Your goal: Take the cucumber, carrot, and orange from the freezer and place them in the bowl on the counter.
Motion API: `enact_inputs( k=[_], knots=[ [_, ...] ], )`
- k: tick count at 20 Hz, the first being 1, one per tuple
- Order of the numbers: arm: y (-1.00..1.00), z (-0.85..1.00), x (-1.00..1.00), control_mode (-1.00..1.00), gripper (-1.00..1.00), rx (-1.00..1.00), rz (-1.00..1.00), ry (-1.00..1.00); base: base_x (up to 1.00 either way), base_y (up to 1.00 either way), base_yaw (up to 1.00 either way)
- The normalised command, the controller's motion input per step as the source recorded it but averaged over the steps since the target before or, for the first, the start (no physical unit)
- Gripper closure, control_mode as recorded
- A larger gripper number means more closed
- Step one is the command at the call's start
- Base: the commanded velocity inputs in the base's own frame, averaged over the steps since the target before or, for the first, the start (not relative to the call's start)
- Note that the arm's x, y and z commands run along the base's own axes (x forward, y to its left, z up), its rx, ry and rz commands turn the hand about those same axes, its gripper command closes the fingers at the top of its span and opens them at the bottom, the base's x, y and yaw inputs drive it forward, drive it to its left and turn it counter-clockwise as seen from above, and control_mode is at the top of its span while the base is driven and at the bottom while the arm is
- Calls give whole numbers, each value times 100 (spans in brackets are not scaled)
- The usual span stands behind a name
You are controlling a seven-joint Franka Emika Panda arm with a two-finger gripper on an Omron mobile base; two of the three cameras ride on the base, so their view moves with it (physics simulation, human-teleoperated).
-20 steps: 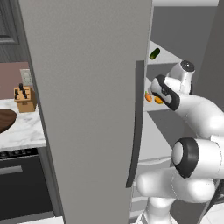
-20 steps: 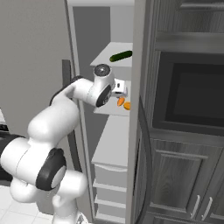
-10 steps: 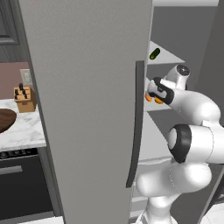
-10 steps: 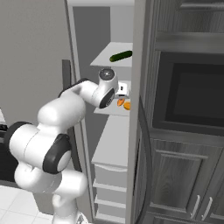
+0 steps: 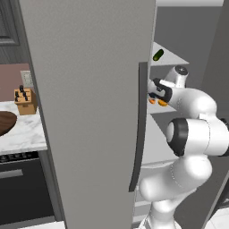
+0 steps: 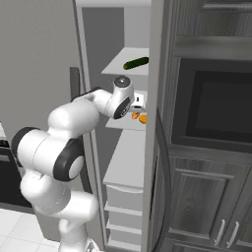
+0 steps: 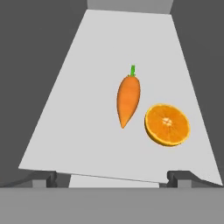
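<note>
So the big grey freezer (image 5: 89, 89) door is swung open and eats up most of the left base view, hiding a lot of the shelves behind it. From that side the gripper (image 5: 152, 91) is half tucked behind the door edge and its dark handle (image 5: 138, 129), so you can't really make out the fingers there. The hand view sorts it out though: the two finger tips (image 7: 43, 178) sit far apart at the bottom corners with nothing between them, so the jaws are wide open and empty, hovering just in front of the shelf (image 7: 87, 87) edge. On that white shelf the carrot (image 7: 128, 100) lies with its green top pointing toward the back, and the orange (image 7: 167, 124), a cut slice face up, sits just beside it, close but not touching as far as I can tell. In the right base view both are just small orange blobs, carrot (image 6: 135, 116) and orange (image 6: 142, 118), partly blocked by the hand. The cucumber (image 6: 136, 63) is one shelf higher, lying on its own. The bowl (image 5: 5, 123) is cut off at the left edge of the frame, on the marble counter (image 5: 24, 134) near a knife block (image 5: 25, 99). No readable labels or writing anywhere.
</note>
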Motion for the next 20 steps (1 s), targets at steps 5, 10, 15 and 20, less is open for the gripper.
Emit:
enact_inputs(
  k=[5,10,15,20],
  knots=[
    [-1,-14,13,-100,-100,0,0,0,0,0,0],
    [-17,-31,21,-100,-100,0,0,0,0,0,0],
    [-14,-17,23,-100,-100,0,0,0,0,0,0],
    [0,-1,20,-100,-100,0,0,0,0,0,0]
  ],
)
